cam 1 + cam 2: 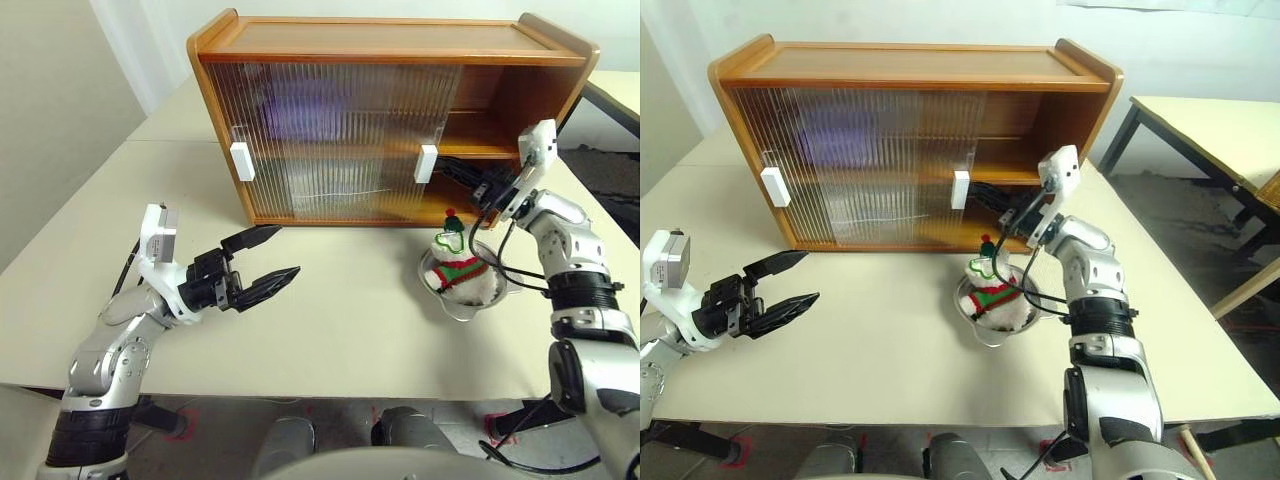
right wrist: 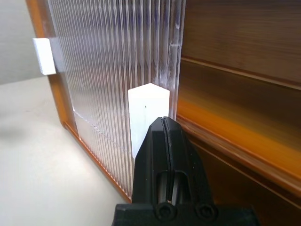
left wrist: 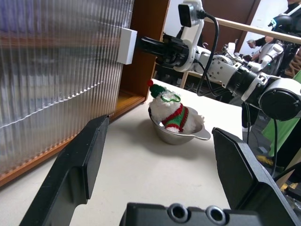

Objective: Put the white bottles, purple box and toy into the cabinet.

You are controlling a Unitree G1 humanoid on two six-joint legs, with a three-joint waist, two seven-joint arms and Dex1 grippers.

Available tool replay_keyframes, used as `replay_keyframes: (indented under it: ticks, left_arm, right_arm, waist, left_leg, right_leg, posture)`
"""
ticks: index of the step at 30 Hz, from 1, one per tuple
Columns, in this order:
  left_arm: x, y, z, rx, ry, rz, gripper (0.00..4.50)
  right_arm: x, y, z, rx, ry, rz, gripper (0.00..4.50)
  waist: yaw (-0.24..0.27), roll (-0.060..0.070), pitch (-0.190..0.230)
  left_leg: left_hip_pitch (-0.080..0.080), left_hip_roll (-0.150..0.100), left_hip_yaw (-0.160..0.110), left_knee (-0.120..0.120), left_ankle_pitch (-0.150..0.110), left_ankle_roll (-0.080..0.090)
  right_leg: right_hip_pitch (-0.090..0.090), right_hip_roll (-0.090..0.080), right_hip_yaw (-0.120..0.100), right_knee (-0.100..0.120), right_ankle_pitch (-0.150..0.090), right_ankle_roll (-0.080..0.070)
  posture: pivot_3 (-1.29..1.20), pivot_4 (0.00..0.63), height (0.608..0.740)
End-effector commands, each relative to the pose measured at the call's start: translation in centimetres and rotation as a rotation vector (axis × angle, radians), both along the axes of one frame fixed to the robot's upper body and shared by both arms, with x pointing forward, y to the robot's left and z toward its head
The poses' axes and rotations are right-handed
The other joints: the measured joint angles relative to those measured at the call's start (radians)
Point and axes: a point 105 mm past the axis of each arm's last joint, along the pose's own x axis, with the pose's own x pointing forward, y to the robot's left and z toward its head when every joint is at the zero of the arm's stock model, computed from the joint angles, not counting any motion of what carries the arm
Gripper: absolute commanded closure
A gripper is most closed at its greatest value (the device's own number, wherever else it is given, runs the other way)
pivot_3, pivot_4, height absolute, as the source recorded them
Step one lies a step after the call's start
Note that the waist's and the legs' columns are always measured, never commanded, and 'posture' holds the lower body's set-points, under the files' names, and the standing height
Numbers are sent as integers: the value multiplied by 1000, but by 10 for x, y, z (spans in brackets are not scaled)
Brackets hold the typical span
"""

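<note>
The brown cabinet [image 1: 380,40] stands at the back of the table, its ribbed sliding doors covering the left part and its right end open. A purple blur, the purple box [image 1: 300,105], shows through the upper door. The white bottles are hidden. The toy [image 1: 458,262] sits in a steel bowl [image 1: 452,310] in front of the open end. My right gripper [image 1: 447,167] is shut, its tip right by the door's white handle [image 2: 148,106]; I cannot tell if they touch. My left gripper [image 1: 288,250] hovers open and empty over the table, left of the bowl.
A second white handle [image 1: 242,160] sits at the cabinet's left end. The beige table [image 1: 340,330] stretches between my left gripper and the bowl. Its front edge runs close below my arms. Another table [image 1: 1210,120] stands off to the right, across a gap.
</note>
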Motion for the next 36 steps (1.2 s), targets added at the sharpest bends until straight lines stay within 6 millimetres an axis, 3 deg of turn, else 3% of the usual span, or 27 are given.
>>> replay_keyframes:
  ticks: [1, 18, 26, 30, 36]
  left_arm:
    - [1, -1, -4, 12, 9, -3, 0]
    - [0, 2, -3, 11, 0, 10, 0]
    - [1, 0, -3, 6, 1, 9, 0]
    - [0, -1, -3, 5, 2, 9, 0]
    - [1, -4, -2, 5, 0, 7, 0]
  right_arm:
    - [4, 14, 1, -5, 3, 37, 4470]
    - [2, 36, 2, 3, -1, 121, 4470]
    - [0, 61, 2, 30, -12, 161, 4470]
    - [2, 56, 3, 20, -16, 139, 4470]
    - [6, 23, 6, -31, -7, 52, 4470]
  waist:
    - [0, 0, 0]
    - [12, 0, 0]
    - [4, 0, 0]
    - [0, 0, 0]
    - [12, 0, 0]
  left_leg:
    - [0, 0, 0, 0, 0, 0]
    - [-1, 1, 0, 0, 0, -1]
    - [0, 3, 2, -1, 0, -1]
    - [0, 5, 2, -1, 1, -2]
    - [0, 4, 2, -1, 1, -2]
  right_leg:
    - [0, 0, 0, 0, 0, 0]
    - [-1, 0, 0, 0, 0, -1]
    - [-2, 0, -1, 1, 1, -4]
    - [-3, 1, -1, 1, 2, -5]
    - [-3, 1, -1, 1, 2, -5]
  posture:
    - [-14, 0, 740]
    - [1, 0, 740]
    - [5, 0, 740]
    - [6, 0, 740]
    - [5, 0, 740]
